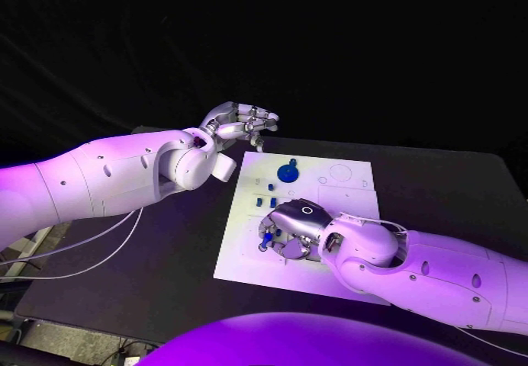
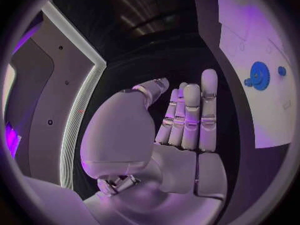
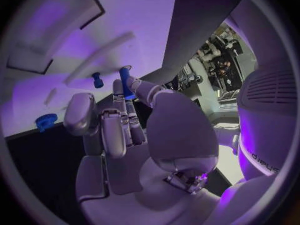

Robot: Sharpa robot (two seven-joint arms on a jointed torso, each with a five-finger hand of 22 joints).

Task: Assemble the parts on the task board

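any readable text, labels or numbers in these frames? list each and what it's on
No text reads cleanly.
Dark lettering runs down the white casing at the rim of the right wrist view: too blurred and bent to read.
Task board: faint outlines, no legible words or numbers.
Blue gear, left hand, right hand: no markings seen.

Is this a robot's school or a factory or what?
Probably a robot lab or test room. A white task board with small blue parts lies on a black table, and the right hand works over it, seemingly pinching a blue peg.
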